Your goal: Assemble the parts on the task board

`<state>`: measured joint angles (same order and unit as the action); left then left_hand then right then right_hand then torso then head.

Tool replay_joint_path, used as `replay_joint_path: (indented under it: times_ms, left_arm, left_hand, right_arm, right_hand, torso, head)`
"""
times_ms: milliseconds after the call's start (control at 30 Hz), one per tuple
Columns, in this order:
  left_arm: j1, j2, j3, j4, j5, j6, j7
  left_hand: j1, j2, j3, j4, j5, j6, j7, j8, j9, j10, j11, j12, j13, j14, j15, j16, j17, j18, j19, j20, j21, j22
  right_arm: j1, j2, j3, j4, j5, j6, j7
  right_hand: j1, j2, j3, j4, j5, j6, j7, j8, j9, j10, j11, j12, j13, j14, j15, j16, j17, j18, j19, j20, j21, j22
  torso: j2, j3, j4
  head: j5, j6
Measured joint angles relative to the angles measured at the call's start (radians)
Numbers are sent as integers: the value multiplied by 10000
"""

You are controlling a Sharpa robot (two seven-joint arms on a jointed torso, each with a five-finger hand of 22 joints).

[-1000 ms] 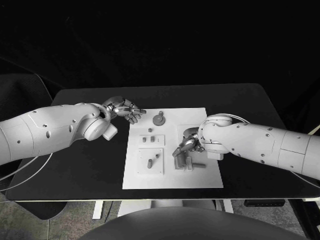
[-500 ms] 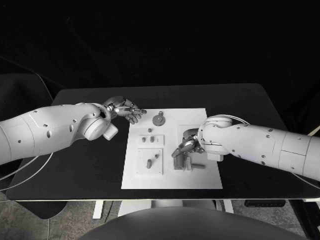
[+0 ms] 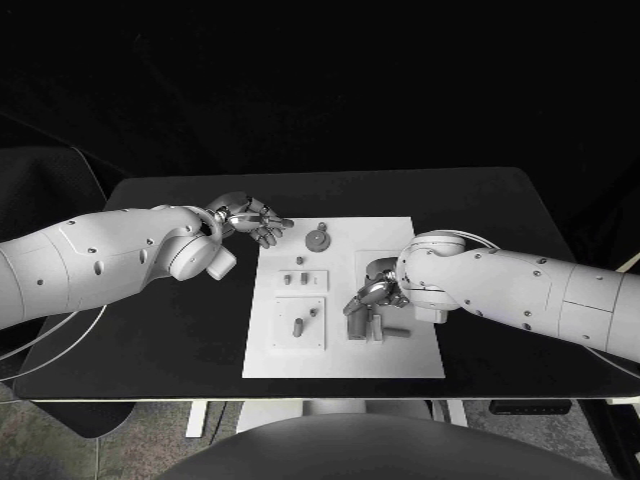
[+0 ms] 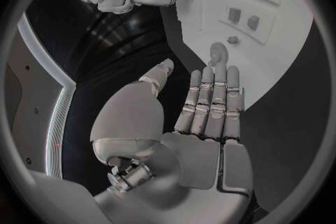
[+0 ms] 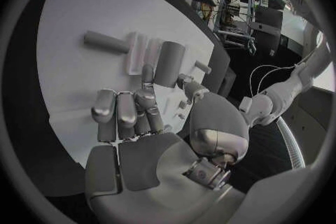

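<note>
I see the task board (image 3: 407,360) lying in the middle of the black table (image 3: 522,210), with small grey parts (image 3: 303,279) standing on its left half, a round disc part (image 3: 317,239) near its far edge, and a cylinder part (image 5: 170,64) with a thin rod on its right half. My right hand (image 3: 368,298) is down on that right half, one finger stretched to touch the cylinder part and the others curled in, though I cannot tell whether it truly grips it. My left hand (image 3: 252,222) hovers over the board's far left corner beside the disc, fingers straight and side by side, thumb apart, holding nothing.
</note>
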<state>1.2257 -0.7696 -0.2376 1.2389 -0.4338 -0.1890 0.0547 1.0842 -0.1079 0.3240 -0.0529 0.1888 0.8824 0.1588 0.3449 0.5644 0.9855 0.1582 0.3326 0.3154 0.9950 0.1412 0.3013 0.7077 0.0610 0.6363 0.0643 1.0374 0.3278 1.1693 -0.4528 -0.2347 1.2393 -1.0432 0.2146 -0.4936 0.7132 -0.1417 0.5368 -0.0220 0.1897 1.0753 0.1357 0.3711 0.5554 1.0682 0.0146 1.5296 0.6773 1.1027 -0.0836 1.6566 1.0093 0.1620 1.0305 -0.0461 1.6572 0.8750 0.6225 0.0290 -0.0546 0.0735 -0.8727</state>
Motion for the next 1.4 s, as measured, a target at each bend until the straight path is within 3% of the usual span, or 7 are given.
replay_joint_path:
  times_ms: [200,333,667,1100,1400]
  left_arm:
    - [0,8,0,-13,0,2,-4]
    - [0,15,0,-17,0,4,-5]
    - [0,23,0,-33,-2,6,-6]
    - [0,21,0,-35,-3,8,-9]
    - [0,20,0,-47,-4,10,-12]
  left_hand:
    - [0,0,0,0,0,0,0,0,0,0,0,0,0,0,0,0,-9,-19,-38,-38,0,0]
    - [0,0,0,0,0,0,0,0,1,0,0,0,0,0,0,0,-9,-20,-38,-38,0,-1]
    - [0,0,0,0,0,0,0,0,1,0,-1,0,0,0,0,0,-8,-22,-38,-38,0,-1]
    - [0,0,0,0,0,0,0,0,2,1,-1,0,0,0,0,0,-8,-24,-37,-37,0,-1]
    - [0,0,0,0,0,0,0,-34,2,1,-1,-37,1,0,0,0,-8,-23,-37,-37,-39,-1]
  right_arm:
    - [-2,-5,-1,0,0,-13,13]
    - [-5,-23,-3,9,-5,-86,35]
    - [-3,-107,3,81,-108,-347,135]
    - [-8,-299,5,212,-281,-676,272]
    - [-5,-708,5,617,-392,-857,364]
  right_hand:
    - [0,0,0,0,0,-15,-16,4,6,-17,17,0,0,-31,0,0,0,0,-1,1,0,-1]
    - [-144,-144,-98,-17,0,-114,9,-67,9,-90,17,0,0,-65,-3,0,-1,1,-18,13,0,-1]
    - [-867,-370,-1006,-261,-77,-249,3,-209,-28,-231,16,0,23,-202,-1,0,51,0,-144,-71,0,26]
    - [-1049,-292,-1171,-290,-77,-285,4,-227,5,-231,17,0,32,-225,22,0,62,0,-160,-56,0,25]
    - [-915,-157,-1198,-486,-77,-286,3,-119,74,-231,17,49,70,-228,25,0,106,1,-161,-54,0,49]
  torso:
    - [0,0,0]
    - [0,0,0]
    - [0,0,0]
    - [0,-2,1]
    - [0,0,0]
  head:
    - [-5,0]
    - [1,0]
    - [6,0]
    - [9,0]
    - [9,0]
